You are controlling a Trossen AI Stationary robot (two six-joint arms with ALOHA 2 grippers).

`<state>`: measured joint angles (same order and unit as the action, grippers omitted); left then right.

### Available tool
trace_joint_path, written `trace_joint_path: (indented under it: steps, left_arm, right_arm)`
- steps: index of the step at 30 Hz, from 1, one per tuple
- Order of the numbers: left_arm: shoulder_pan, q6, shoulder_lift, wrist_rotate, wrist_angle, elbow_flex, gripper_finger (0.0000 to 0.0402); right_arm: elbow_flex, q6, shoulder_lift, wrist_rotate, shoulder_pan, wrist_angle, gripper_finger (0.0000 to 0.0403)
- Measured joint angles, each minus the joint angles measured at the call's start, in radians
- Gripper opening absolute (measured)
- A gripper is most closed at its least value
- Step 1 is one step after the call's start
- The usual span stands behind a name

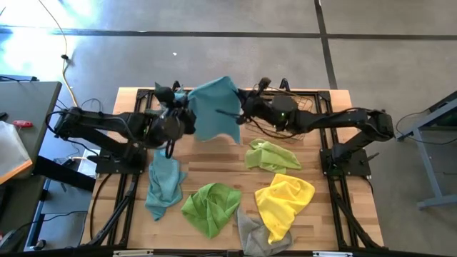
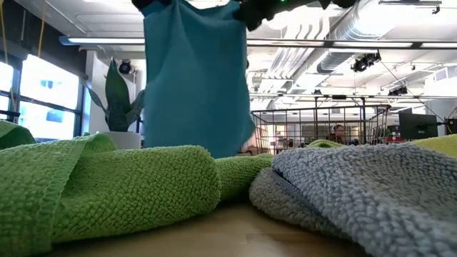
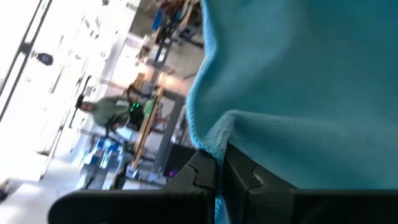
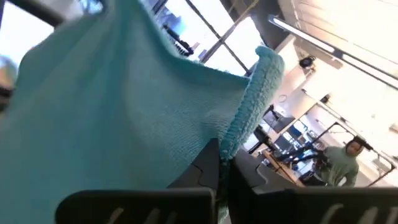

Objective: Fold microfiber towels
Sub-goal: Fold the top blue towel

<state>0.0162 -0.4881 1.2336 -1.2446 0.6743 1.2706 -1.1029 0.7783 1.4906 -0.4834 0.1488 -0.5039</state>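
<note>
A teal-blue towel [image 1: 214,107] hangs spread between my two grippers above the far middle of the table. My left gripper [image 1: 187,108] is shut on its upper left corner, my right gripper [image 1: 239,112] on its upper right corner. In the low view the towel [image 2: 196,78] hangs as a flat sheet, and the cloths in front hide its lower edge. A second teal towel [image 1: 164,185], two lime green ones [image 1: 211,207] [image 1: 271,155], a yellow one [image 1: 284,203] and a grey one [image 1: 253,232] lie crumpled on the table. My left gripper [image 3: 217,163] pinches the teal towel's hemmed edge at a top corner [image 3: 214,140] between its two shut fingers. The fingers lie about level. The towel hangs below them, spread toward the other gripper. My right gripper [image 4: 222,163] pinches the towel's hemmed edge just below the other top corner [image 4: 239,134] between its two shut fingers, which lie about level. The corner tip [image 4: 267,59] stands free beyond the fingers. The towel hangs spread from there.
A copper wire basket [image 1: 303,107] stands at the table's far right, behind my right arm. A potted plant [image 2: 118,93] stands at the table's far left. People show in the room behind. Bare wood lies between the hanging towel and the crumpled cloths.
</note>
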Motion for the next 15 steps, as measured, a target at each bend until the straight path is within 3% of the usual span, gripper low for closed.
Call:
trace_joint_path:
  steps: [4, 11, 15]
  left_arm:
    - [-0.03, 0.037, -0.011, 0.007, 0.002, 0.001, 0.0]
    - [0.024, 0.083, -0.015, 0.034, 0.01, 0.001, 0.0]
    - [0.079, 0.339, -0.014, 0.245, 0.135, 0.001, 0.0]
  right_arm:
    - [-0.017, -0.089, -0.001, 0.05, 0.007, 0.065, 0.0]
    - [-0.016, -0.134, 0.0, 0.11, -0.024, 0.315, 0.0]
    - [-0.016, -0.282, 0.0, 0.133, -0.042, 0.436, 0.0]
